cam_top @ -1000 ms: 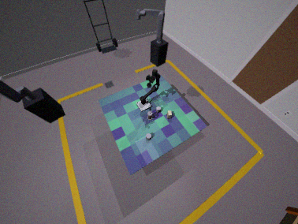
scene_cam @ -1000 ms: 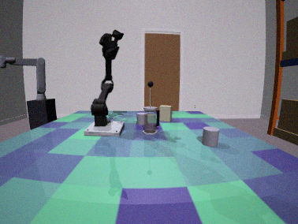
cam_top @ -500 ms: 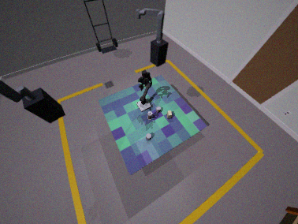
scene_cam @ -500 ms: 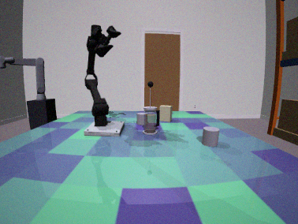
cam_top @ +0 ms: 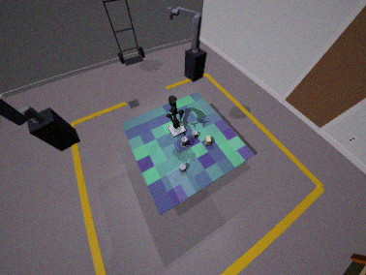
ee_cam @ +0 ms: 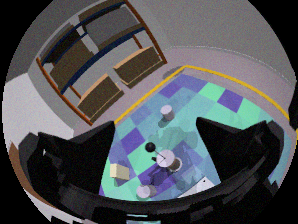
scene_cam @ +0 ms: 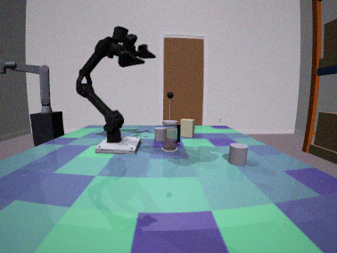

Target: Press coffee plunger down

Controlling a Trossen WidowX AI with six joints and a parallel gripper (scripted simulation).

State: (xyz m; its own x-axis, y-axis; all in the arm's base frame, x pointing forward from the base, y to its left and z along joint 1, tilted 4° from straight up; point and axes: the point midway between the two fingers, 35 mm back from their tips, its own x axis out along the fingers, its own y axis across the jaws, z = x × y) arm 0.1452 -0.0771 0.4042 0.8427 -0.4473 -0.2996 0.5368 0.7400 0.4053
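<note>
The gripper (scene_cam: 149, 54) stands wide and empty, with the coffee press (scene_cam: 169, 139) well below and ahead, plunger knob (scene_cam: 169, 94) raised; an off-centre descent risks tipping or shifting the press.

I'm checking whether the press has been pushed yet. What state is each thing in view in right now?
gripper: open, holding nothing, high above the table.
coffee press: upright on the mat.
plunger: rod still raised, knob well above the lid, not pressed.
grey cylinder: upright, standing apart from the press.
cream box: upright behind the press.
</note>
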